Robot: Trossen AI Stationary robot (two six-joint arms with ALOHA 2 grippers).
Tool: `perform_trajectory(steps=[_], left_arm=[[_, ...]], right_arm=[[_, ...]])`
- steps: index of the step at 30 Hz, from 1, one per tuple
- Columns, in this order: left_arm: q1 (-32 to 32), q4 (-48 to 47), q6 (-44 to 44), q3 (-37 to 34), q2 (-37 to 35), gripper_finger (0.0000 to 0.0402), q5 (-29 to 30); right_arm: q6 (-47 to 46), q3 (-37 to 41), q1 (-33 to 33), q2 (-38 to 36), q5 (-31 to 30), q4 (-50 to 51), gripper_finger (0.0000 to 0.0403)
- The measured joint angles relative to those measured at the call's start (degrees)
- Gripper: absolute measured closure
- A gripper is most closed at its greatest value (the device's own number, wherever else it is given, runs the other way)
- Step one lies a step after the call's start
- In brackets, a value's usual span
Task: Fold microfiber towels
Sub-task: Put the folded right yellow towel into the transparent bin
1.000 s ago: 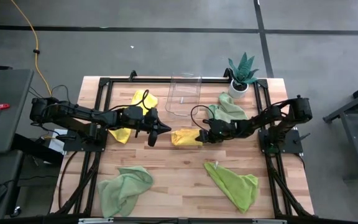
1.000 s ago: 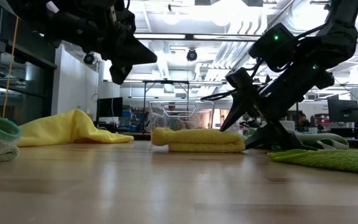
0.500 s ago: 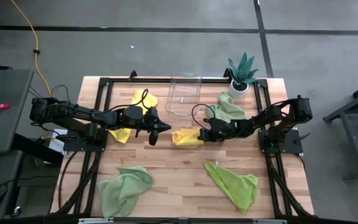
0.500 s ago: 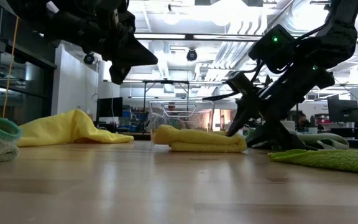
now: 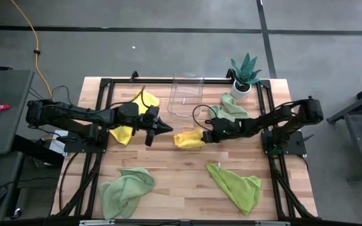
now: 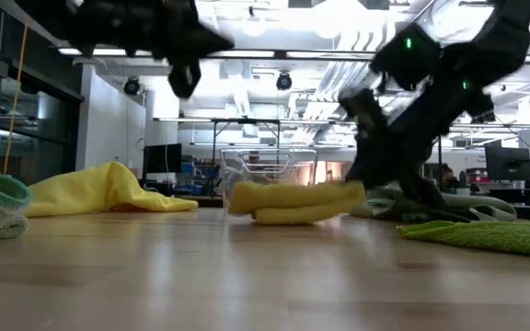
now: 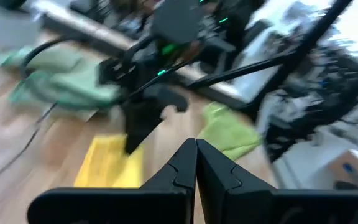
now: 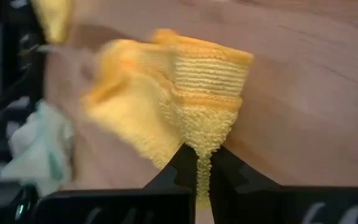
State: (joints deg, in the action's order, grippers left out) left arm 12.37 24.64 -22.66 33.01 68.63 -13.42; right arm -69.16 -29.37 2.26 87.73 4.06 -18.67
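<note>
Low view, near to far: bare wood table (image 6: 247,276), then the folded yellow towel (image 6: 293,202) mid-table, its R end lifted clear of the wood where the right gripper (image 6: 362,179) has it. Right wrist view settles the grip: fingers pinched tight on the folded edge, plush cloth bulging either side of the tips. Cloth reads soft, light and limp; judging by the sag, a single edge pinch lets the layers droop and slide open, so a hold across all the layers at the fold, w/ support under the free end, looks safer. High view adds the layout: left gripper (image 5: 162,127) hovers just beside the towel's L end, fingers closed on nothing; a 2nd yellow towel (image 5: 137,113) lies under that arm, mint towel (image 5: 231,108) near the clear bin (image 5: 186,97) and potted plant (image 5: 245,72), lime towels (image 5: 126,190) and (image 5: 237,187) along the front edge. Left wrist view shows its closed tips pointing to the right of the yellow fold.
</note>
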Motion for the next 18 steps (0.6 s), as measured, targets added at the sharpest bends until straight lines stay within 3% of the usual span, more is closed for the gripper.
perform_trajectory(steps=[6,11,18], left_arm=[[2.79,-2.34,4.25,3.85,-8.23,0.0401,-1.37],[5.23,-3.84,6.2,4.74,-12.97,0.0401,-0.76],[6.26,-4.37,4.86,4.72,-14.89,0.0401,-0.8]], right_arm=[[12.39,-9.99,0.43,-8.27,2.19,20.74,0.0401],[26.46,-23.88,3.87,-8.73,4.58,36.6,0.0402],[38.66,-40.39,13.58,-7.2,11.48,42.48,0.0402]])
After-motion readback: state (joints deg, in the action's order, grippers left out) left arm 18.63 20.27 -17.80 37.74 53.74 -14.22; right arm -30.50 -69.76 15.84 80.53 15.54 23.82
